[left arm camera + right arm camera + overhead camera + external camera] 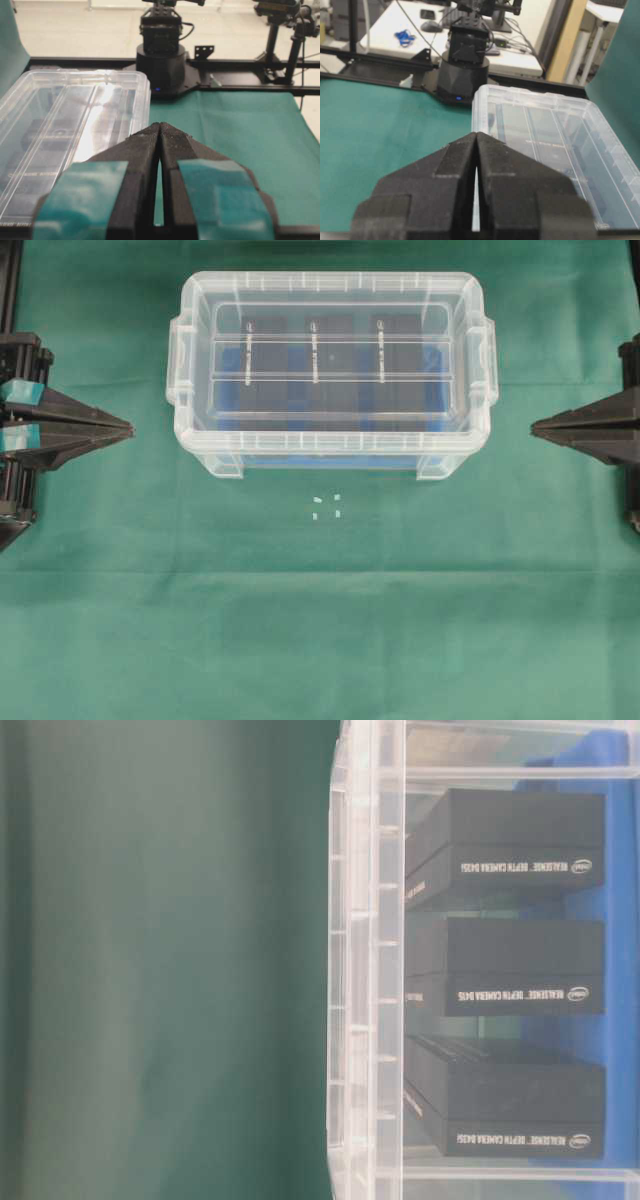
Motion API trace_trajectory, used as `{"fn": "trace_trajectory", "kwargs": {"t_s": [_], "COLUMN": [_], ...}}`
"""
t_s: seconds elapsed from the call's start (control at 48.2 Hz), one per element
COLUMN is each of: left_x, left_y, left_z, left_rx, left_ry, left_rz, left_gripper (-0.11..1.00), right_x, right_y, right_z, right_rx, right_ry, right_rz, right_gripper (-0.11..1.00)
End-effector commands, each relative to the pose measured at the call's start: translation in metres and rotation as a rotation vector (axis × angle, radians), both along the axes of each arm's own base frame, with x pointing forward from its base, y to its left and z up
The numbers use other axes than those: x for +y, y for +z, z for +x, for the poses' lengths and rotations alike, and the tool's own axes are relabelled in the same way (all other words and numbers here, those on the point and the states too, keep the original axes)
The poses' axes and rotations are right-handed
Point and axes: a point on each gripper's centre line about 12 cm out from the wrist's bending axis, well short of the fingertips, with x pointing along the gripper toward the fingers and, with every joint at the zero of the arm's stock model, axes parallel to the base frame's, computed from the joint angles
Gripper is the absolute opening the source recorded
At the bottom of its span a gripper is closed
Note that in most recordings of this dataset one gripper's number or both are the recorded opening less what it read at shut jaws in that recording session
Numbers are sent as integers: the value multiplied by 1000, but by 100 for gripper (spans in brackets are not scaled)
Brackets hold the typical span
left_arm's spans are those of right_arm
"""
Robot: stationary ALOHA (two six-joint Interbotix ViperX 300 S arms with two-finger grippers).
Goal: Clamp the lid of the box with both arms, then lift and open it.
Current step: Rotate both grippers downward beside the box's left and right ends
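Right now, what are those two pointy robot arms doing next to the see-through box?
Nothing is being handled yet. The left hand and the right hand are both shut and sit on either side of the box, apart from it and pointing at it. The lid is on the box, over three black blocks. The clamping and lifting has not begun.

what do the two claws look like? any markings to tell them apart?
Both are black, wedge-shaped, tapering to a point, with a grainy matte surface. The left claw wears teal tape bands on both fingers; the right claw is plain black with none. Each mounts on a black frame wrist. No cables visible on either.
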Motion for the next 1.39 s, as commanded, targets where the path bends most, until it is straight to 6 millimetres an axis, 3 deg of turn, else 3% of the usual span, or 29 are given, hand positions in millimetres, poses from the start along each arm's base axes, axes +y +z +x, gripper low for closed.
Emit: {"fn": "trace_trajectory", "kwargs": {"t_s": [0.0,0.291,0.623,0.872,1.163,1.37], "left_x": [0,1,33,49,50,58], "left_y": [6,8,10,6,-4,-26], "left_z": [2,5,10,16,19,19], "left_rx": [6,26,66,123,255,534], "left_ry": [-1,5,158,222,222,261], "left_rz": [20,23,18,9,-14,-95], "left_gripper": [1,1,1,1,1,1], "right_x": [0,-4,-44,-54,-61,-73], "right_y": [4,9,14,15,-3,-32], "right_z": [2,7,4,3,4,3], "right_rx": [-6,78,121,150,366,652], "right_ry": [-1,-20,-213,-260,-292,-356], "right_rz": [2,2,-2,-5,91,184], "right_gripper": [0,0,0,0,0,0]}}
